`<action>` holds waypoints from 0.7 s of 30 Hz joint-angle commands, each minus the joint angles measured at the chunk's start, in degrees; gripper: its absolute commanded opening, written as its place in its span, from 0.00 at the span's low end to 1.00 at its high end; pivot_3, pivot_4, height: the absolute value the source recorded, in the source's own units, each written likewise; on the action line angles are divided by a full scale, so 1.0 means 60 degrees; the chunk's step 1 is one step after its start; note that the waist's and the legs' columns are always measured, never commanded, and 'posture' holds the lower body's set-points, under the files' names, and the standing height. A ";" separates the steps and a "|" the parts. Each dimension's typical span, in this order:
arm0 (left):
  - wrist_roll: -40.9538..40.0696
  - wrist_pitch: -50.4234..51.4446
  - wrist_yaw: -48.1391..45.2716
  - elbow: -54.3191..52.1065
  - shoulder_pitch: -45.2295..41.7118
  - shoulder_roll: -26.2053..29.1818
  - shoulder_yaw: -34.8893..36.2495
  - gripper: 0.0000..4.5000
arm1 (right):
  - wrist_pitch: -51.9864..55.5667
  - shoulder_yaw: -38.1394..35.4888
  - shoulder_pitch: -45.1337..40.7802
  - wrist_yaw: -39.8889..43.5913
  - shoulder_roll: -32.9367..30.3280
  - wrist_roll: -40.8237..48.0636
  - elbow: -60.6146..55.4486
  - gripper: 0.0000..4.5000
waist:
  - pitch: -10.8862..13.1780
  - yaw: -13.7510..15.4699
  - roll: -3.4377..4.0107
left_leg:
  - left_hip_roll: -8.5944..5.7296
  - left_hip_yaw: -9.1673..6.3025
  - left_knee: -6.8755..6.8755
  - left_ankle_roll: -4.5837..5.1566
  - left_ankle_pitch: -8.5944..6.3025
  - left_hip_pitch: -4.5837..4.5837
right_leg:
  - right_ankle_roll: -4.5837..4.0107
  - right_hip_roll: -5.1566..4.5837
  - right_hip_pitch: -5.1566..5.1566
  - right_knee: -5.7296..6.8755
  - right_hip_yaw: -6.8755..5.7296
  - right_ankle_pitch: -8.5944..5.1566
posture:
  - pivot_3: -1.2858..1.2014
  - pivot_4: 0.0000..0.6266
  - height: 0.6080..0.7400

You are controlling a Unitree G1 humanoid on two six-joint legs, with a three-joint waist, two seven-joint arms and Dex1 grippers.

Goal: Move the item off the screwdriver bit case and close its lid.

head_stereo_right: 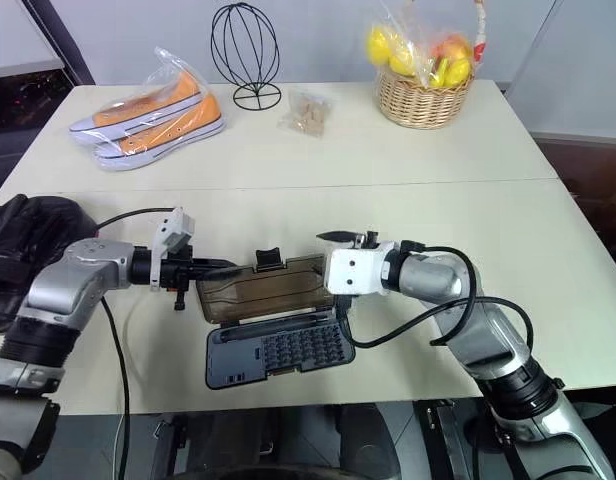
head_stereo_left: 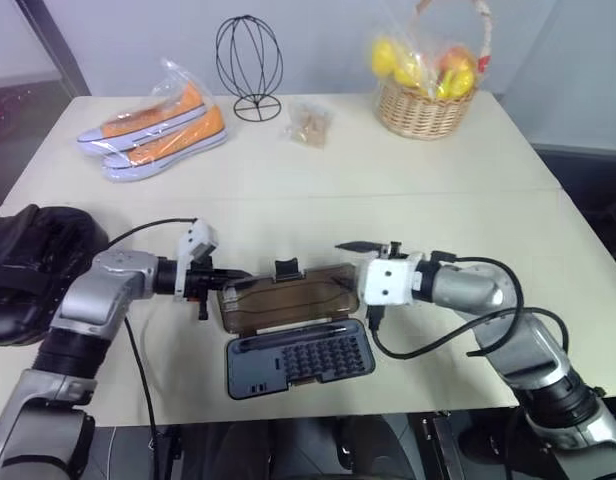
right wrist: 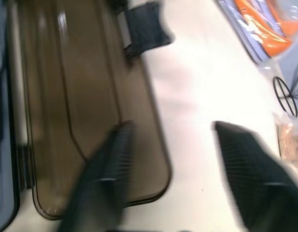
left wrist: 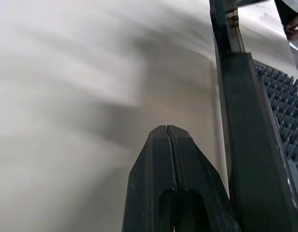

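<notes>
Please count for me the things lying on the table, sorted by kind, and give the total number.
Boxing mitt: 1
Bit case with its lid open: 1
Bag of orange shoes: 1
Wire head stand: 1
Small bag of snacks: 1
Basket of fruit: 1
Total: 6

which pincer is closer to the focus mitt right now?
Left. The left pincer, shut, sits at the lid's left end, on the side of the focus mitt at the table's left edge. The right pincer, open, is at the lid's right end, farther off.
</notes>
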 commanded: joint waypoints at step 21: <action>-0.0984 0.1394 -0.1580 -0.2982 -0.0119 0.0140 -0.0397 0.00 | 0.2810 -0.5000 0.7393 0.2412 -0.2125 0.5204 -0.4423 0.11 | -0.0007 0.0154 -0.0005 | 0.0012 -0.0013 0.0072 0.0011 -0.0007 0.0015 | 0.0006 0.0025 0.0060 0.0002 -0.0014 -0.0006 | 0.52 0.24 1.00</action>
